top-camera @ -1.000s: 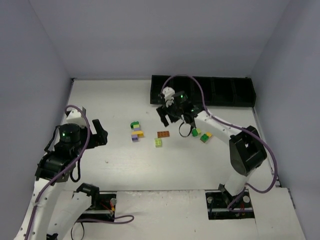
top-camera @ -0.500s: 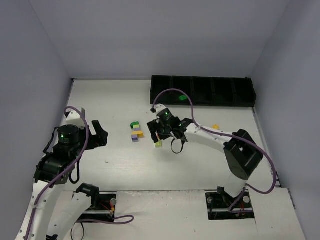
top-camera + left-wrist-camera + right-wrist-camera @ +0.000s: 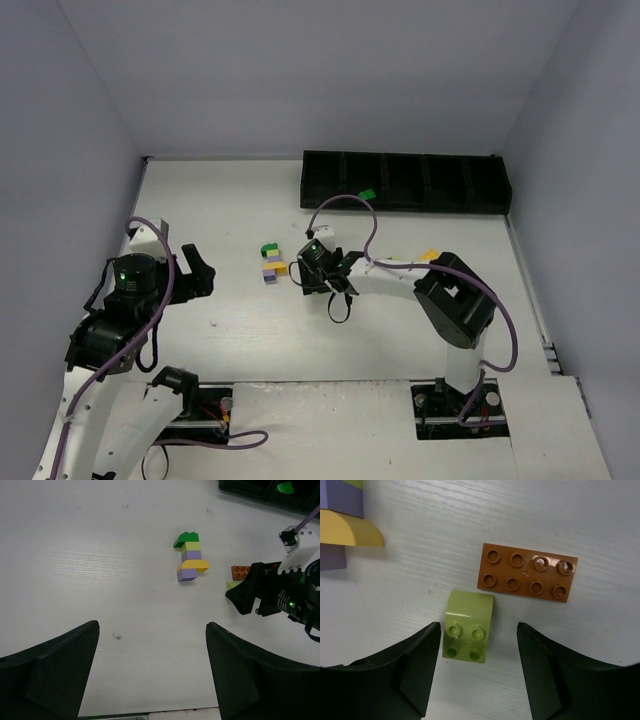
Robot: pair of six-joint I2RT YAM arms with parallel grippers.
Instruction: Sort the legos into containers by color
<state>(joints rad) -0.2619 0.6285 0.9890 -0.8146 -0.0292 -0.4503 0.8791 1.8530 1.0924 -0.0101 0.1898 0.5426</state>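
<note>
My right gripper [image 3: 478, 630] is open and low over the table, its jaws either side of a lime green lego [image 3: 468, 626] that sits close to the left finger. An orange-brown flat lego [image 3: 526, 576] lies just beyond it. In the top view the right gripper [image 3: 318, 280] hides both. A stack of dark green, lime, lavender and yellow legos [image 3: 270, 262] lies to its left; it also shows in the left wrist view [image 3: 189, 557]. The black compartment tray [image 3: 450, 205] stands at the back with a green lego [image 3: 367, 194] in it. My left gripper [image 3: 195, 268] is open and empty.
A yellow lego [image 3: 430, 255] lies by the right arm's forearm. The right arm stretches across the table's middle. Grey walls enclose the table on the left, back and right.
My right gripper has swung from in front of the tray, leftward and nearer, down over the lime lego. A green lego now shows in the tray. The left arm has barely moved.
</note>
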